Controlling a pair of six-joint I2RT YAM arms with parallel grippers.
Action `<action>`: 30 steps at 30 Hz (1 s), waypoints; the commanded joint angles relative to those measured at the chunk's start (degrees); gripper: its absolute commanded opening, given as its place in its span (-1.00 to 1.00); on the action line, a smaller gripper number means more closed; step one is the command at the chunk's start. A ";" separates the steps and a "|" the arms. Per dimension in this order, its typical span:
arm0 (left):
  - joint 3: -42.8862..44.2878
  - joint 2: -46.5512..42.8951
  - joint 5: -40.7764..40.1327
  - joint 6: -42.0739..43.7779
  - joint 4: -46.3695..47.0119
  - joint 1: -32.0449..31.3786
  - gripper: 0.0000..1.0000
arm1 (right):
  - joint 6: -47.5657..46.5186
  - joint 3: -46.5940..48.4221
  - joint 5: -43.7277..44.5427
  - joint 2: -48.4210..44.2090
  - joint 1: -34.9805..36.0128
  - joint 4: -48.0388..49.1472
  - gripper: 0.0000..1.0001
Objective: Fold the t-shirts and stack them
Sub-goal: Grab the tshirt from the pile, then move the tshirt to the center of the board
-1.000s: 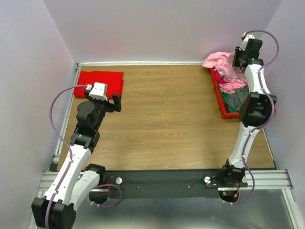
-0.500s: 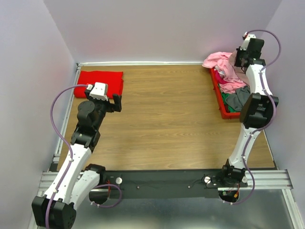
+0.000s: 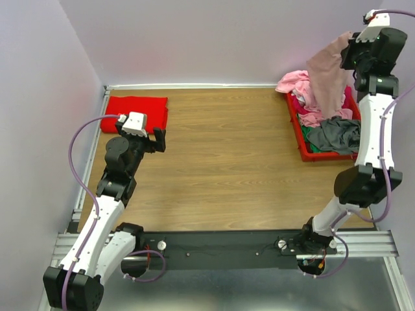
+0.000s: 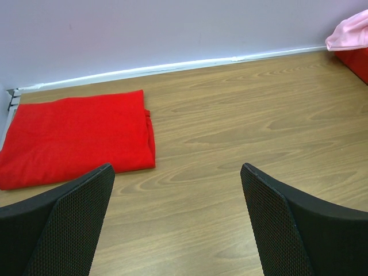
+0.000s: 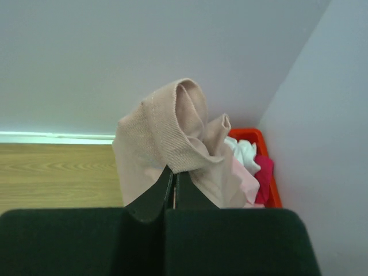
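Observation:
My right gripper (image 3: pixel 353 57) (image 5: pixel 174 171) is raised high above the red bin (image 3: pixel 305 144), shut on the ribbed edge of a dusty-pink t-shirt (image 3: pixel 329 78) (image 5: pixel 167 138) that hangs down from it. More t-shirts lie heaped in the bin: a light pink one (image 3: pixel 299 84), a grey one (image 3: pixel 334 135) and a magenta one (image 5: pixel 263 175). A folded bright red t-shirt (image 3: pixel 136 113) (image 4: pixel 75 135) lies flat at the table's far left. My left gripper (image 3: pixel 155 139) (image 4: pixel 177 198) hovers just near of it, open and empty.
The red bin stands against the right wall at the table's far right, with a green piece (image 3: pixel 316 148) showing at its near end. A white wall strip (image 4: pixel 172 68) runs along the table's far edge. Bare wooden tabletop (image 3: pixel 227 155) spans the middle.
My right gripper closed on the dusty-pink t-shirt in the bin and rose sharply, pulling it up out of the heap. The left arm has not moved.

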 commanded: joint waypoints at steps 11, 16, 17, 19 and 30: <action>-0.56 -1.18 2.87 0.12 1.49 0.03 0.96 | 3.37 -8.05 -39.88 -22.58 1.86 -5.33 -0.99; -0.65 -1.88 4.10 0.65 1.66 0.03 0.93 | 3.12 -15.24 -54.98 -27.15 3.96 -6.64 -0.99; -0.65 -1.97 4.89 0.82 1.75 0.03 0.92 | 1.81 -16.92 -57.02 -27.77 4.31 -6.82 -0.99; -0.73 -2.23 5.60 1.00 2.01 0.03 0.91 | 0.66 -20.17 -60.02 -28.83 6.24 -7.17 -0.99; -1.17 -2.85 12.36 2.40 3.50 0.03 0.81 | -7.51 -41.34 -50.20 -30.68 21.27 -7.70 -0.98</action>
